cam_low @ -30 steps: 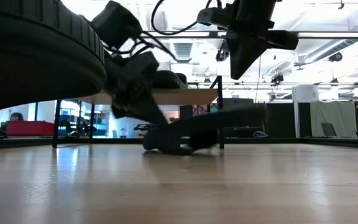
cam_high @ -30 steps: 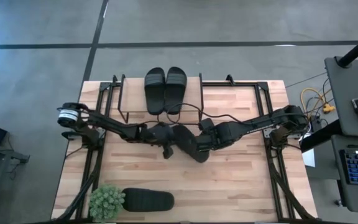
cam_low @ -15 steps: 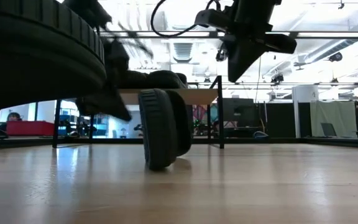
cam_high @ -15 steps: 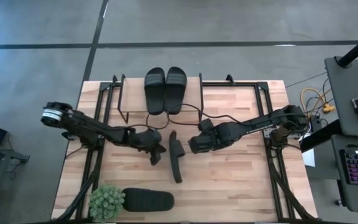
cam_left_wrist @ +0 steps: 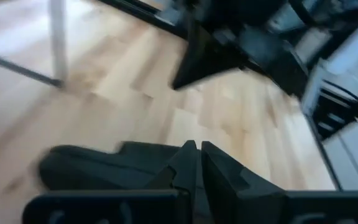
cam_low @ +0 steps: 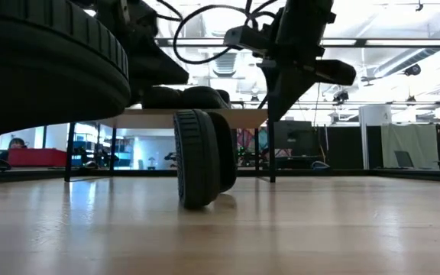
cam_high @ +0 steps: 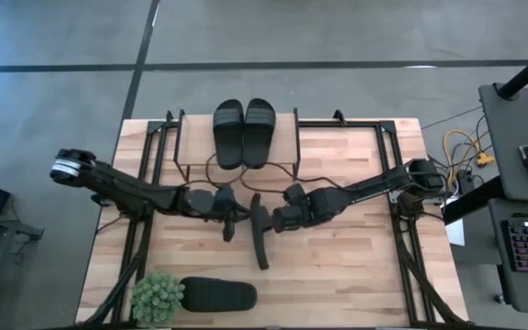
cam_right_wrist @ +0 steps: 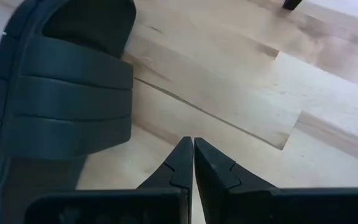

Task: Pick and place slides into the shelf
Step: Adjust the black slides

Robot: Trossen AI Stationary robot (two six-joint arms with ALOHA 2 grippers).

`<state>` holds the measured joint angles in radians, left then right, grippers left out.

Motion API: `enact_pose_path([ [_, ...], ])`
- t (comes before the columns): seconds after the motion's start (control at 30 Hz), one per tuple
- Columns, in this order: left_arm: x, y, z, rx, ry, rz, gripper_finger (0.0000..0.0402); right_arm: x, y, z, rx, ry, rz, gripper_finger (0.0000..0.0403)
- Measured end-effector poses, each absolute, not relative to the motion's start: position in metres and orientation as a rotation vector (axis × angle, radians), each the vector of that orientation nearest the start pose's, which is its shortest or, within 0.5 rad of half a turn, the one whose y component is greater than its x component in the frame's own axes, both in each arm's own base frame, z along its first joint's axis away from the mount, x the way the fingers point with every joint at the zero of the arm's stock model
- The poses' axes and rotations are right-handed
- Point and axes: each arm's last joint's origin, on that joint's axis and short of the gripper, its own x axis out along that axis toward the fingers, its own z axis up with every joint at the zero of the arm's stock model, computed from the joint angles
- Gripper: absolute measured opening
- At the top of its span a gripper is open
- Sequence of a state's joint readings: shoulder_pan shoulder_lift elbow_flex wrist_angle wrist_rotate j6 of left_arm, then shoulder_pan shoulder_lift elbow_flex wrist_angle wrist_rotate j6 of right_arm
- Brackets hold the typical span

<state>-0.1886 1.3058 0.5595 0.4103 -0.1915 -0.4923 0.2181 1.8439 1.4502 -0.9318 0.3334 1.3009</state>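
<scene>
While on edge, slide (cam_high: 258, 229) stands between both pincers.

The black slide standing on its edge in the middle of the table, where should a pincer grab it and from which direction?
Probably from above, closing across the raised long edge of the slide on its edge. It stands on its side between the shut left pincer and shut right pincer, sole toward the left arm, ribbed strap toward the right, so the upper rim is exposed.
</scene>
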Motion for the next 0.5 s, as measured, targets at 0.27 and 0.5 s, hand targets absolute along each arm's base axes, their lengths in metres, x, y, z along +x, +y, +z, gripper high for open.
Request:
enact_pose_path([
  [0.27,0.283,-0.051,0.174,-0.370,0.455,0.018,0.0010,0.352,0.074,0.236,0.754,0.938,-0.875,0.0008],
  [0.5,0.259,-0.053,0.175,-0.415,0.542,0.047,0.0010,0.351,0.079,0.236,0.769,0.932,-0.877,0.0008],
])
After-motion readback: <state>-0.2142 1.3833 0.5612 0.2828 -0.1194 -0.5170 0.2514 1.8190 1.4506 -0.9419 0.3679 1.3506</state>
